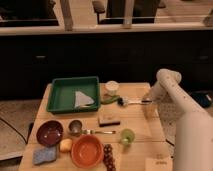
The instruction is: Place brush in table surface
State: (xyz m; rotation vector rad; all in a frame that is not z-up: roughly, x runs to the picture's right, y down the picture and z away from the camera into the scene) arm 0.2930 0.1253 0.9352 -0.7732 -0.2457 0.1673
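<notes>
- The brush is at about 2 o'clock of the table surface. It looks level and points side to side.
- Its dark round head is at the 9 o'clock end. Its thin pale handle runs out toward 3 o'clock.
- The gripper is right at the handle's 3 o'clock tip, at the end of the white arm.
- I cannot tell if the gripper is squeezing the handle or has let it go.
- I also cannot tell if the brush rests on the wood or hangs just above it.
- The brush looks very light. The handle looks stiff and thin, so it could twist or slip in a loose hold.
- The head likely has soft bristles, so it is a bad place to grab.
- I think the best place to hold it is the middle of the handle, with a gentle squeeze.
- A small white cup sits near the head, at 11 o'clock from it.
- The green tray is well apart, at 9 o'clock from the brush.
- The tan block is near, at 7 o'clock from the brush.
</notes>
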